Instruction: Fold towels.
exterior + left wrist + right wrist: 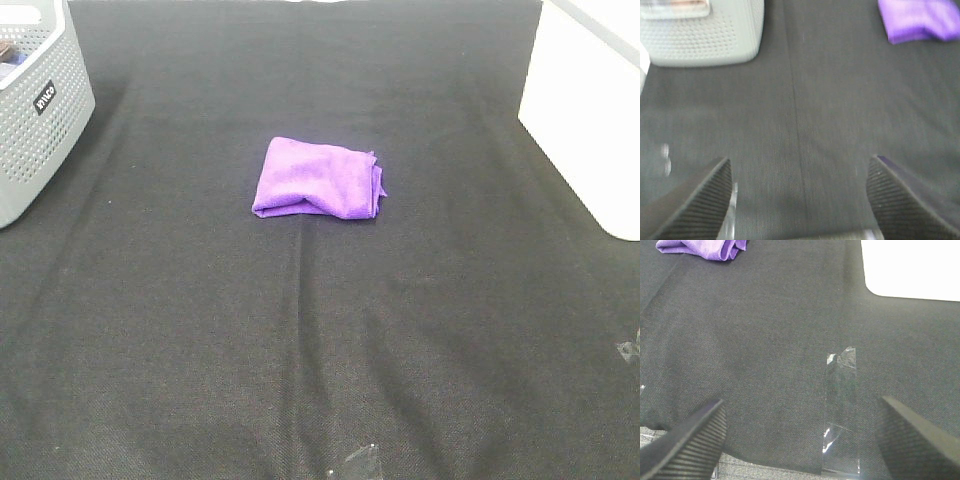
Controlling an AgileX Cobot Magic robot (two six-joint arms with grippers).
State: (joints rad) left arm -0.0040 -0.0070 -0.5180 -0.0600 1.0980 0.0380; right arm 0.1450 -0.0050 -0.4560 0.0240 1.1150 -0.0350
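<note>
The bright purple towel [320, 179] lies folded into a small bundle near the middle of the black cloth-covered table [300, 330]. It also shows at the edge of the left wrist view [920, 19] and of the right wrist view [702, 248]. Neither gripper appears in the exterior high view. My left gripper [799, 200] is open and empty, far from the towel, over bare cloth. My right gripper [800, 437] is open and empty, also far from the towel. The towel's white tag is not visible.
A grey perforated basket [35, 105] stands at the back left, also in the left wrist view [705, 35]. A white box [585, 100] stands at the back right, also in the right wrist view [912, 267]. A strip of clear tape [840, 410] sticks on the cloth near the right gripper.
</note>
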